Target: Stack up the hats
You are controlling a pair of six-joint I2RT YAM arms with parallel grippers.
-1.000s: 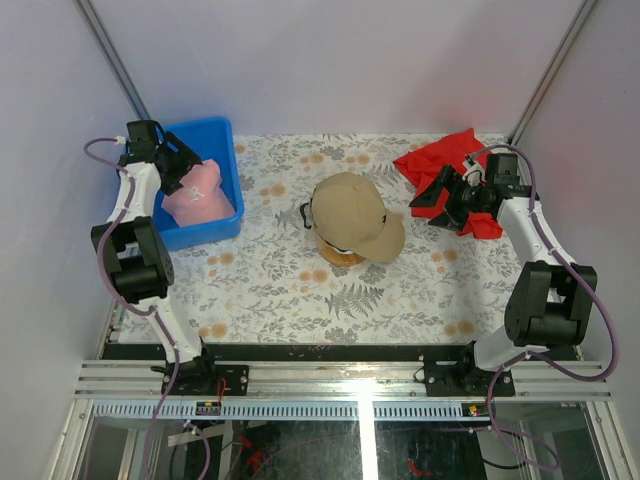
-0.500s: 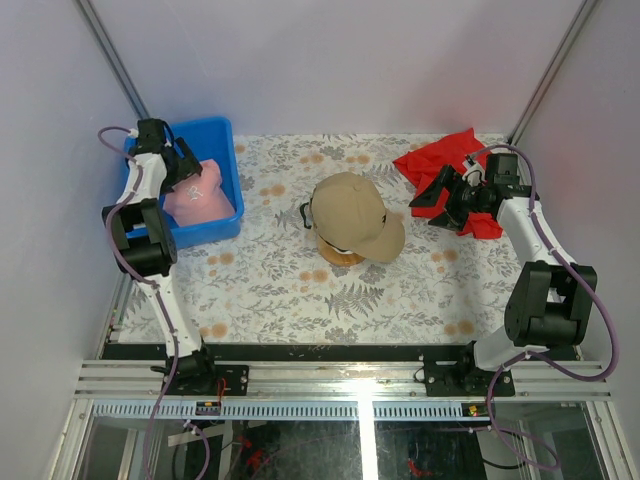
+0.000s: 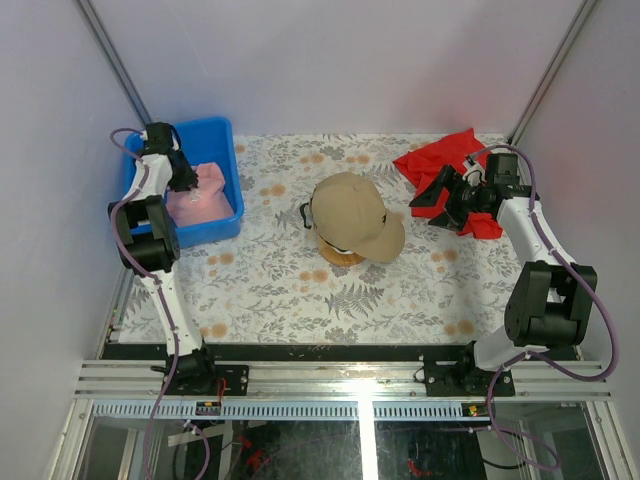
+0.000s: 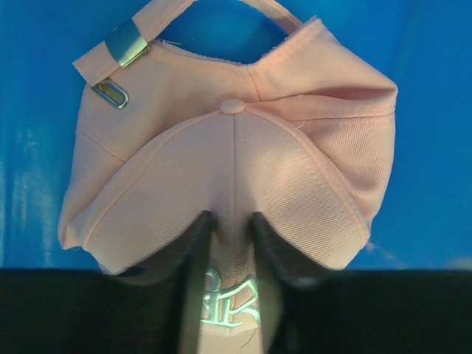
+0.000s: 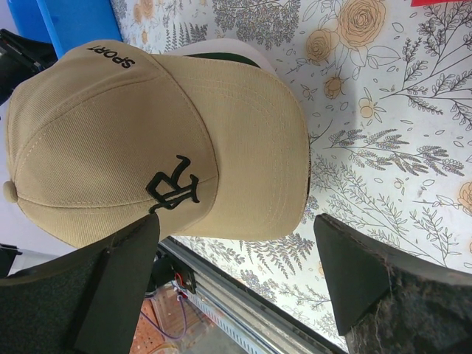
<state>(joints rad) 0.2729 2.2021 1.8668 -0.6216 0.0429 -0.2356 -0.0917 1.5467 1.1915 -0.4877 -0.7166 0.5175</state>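
Note:
A pink hat (image 3: 207, 196) lies crown-up in the blue bin (image 3: 216, 136) at the back left. My left gripper (image 4: 231, 217) reaches down into the bin and is shut on a fold of the pink hat (image 4: 236, 162) just above its white mark. The tan hat (image 3: 352, 212) sits on top of a pile on the wooden stand (image 3: 340, 258) at mid-table. Under the tan hat (image 5: 147, 133), a white edge (image 5: 221, 47) and a dark green edge (image 5: 230, 65) of other hats show. My right gripper (image 5: 236, 219) is open, level with the tan brim, and holds nothing.
A red cloth (image 3: 440, 160) lies at the back right, partly under my right gripper (image 3: 432, 200). The bin's walls (image 4: 435, 110) closely surround the pink hat. The floral table cover (image 3: 300, 300) spreads in front of the stand. Pale walls close in the sides and the back.
My left gripper has dropped into the bin and closed on the pink hat's crown. The right arm and the tan hat have not moved.

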